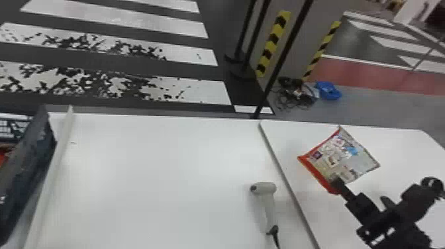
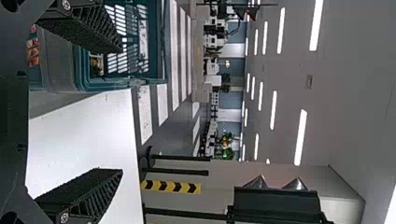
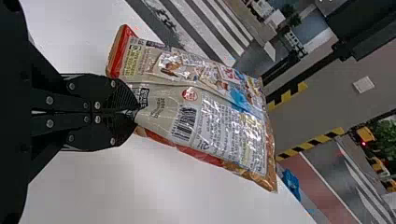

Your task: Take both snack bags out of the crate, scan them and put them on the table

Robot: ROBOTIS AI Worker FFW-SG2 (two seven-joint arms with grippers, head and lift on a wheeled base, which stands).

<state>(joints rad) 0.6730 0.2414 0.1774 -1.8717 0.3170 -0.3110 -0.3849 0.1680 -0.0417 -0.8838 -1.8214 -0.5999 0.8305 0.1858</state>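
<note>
Right gripper [image 1: 337, 183]: fingers closed on the edge of a beige printed plastic snack bag with red trim [image 1: 346, 154]. Bag held tilted over the right-hand section of the white tabletop [image 1: 159, 159]; contact with the surface cannot be told. In the right wrist view the fingers pinch the bag's gathered edge, with a barcode label on the face seen.

Left gripper [image 2: 122, 110]: fingers spread wide, nothing between them.

White handheld scanner with black cable [image 1: 265, 188]: on the tabletop, just left of the seam. Dark blue-green plastic crate [image 1: 28, 162]: at the left edge, something red inside, identity unclear.
</note>
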